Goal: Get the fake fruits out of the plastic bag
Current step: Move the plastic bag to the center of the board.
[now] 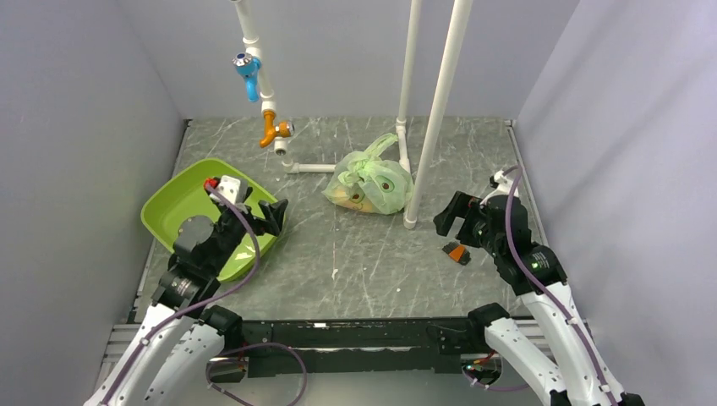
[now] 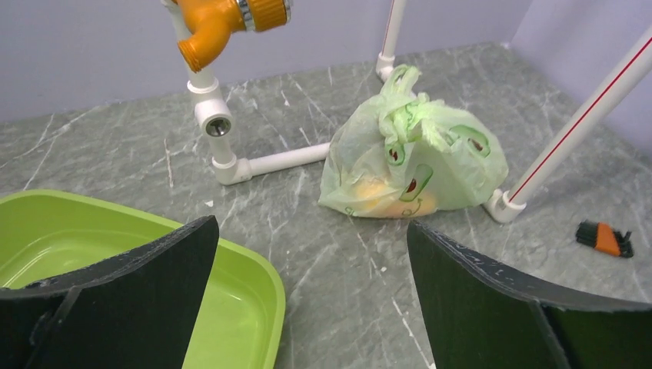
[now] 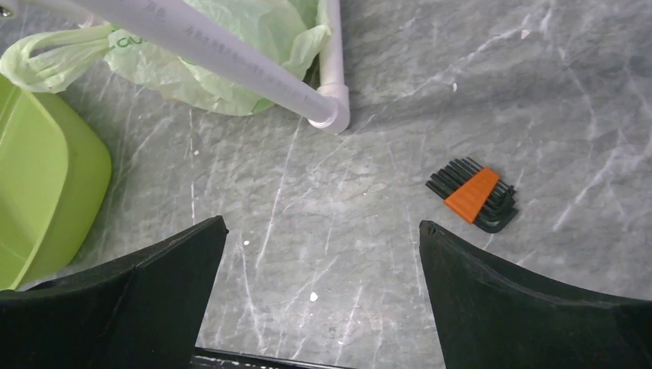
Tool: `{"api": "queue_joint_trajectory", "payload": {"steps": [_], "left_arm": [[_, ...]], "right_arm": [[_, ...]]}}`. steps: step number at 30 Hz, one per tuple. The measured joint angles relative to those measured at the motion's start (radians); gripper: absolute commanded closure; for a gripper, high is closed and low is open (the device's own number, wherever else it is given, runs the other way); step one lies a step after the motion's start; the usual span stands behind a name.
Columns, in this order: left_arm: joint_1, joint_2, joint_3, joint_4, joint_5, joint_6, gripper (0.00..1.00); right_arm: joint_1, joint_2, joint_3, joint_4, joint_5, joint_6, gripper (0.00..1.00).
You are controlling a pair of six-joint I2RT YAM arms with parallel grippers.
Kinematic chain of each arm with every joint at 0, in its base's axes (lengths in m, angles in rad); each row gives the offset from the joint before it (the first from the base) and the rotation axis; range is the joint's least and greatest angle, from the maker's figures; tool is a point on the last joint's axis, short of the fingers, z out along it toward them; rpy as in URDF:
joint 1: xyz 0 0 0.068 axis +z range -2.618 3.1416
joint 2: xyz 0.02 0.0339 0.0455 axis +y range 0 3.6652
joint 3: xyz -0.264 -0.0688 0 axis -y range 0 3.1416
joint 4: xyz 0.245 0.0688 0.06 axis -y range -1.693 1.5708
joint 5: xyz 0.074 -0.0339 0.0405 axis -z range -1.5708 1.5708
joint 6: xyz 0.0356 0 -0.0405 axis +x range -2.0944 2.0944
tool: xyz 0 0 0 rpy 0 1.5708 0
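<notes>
The pale-green plastic bag (image 1: 369,183) lies tied shut at mid-table beside a white pipe. It also shows in the left wrist view (image 2: 411,157) and partly in the right wrist view (image 3: 231,46). An orange-yellow fruit (image 2: 384,196) shows through its bottom; the other fruits are hidden inside. My left gripper (image 1: 272,216) is open and empty over the right rim of the lime-green tray (image 1: 173,203), left of the bag. My right gripper (image 1: 452,218) is open and empty, to the right of the bag and pipe.
White pipe posts (image 1: 435,118) stand just right of the bag, with a floor pipe (image 2: 269,161) and orange tap (image 1: 272,128) behind it. A small orange-black block of hex keys (image 3: 473,194) lies under the right gripper. Grey walls enclose the table.
</notes>
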Motion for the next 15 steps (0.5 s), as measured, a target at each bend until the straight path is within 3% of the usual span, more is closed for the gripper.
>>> {"api": "queue_joint_trajectory", "payload": {"steps": [9,15], "left_arm": [[-0.008,0.138,0.063,-0.076,-0.039,0.008,0.01],[-0.008,0.088,0.01,-0.012,-0.039,-0.016,0.01]], "right_arm": [[0.015,0.044,-0.097,0.162,-0.18,0.01,0.0],[0.051,0.043,-0.262,0.352,-0.34,0.033,0.0]]}}
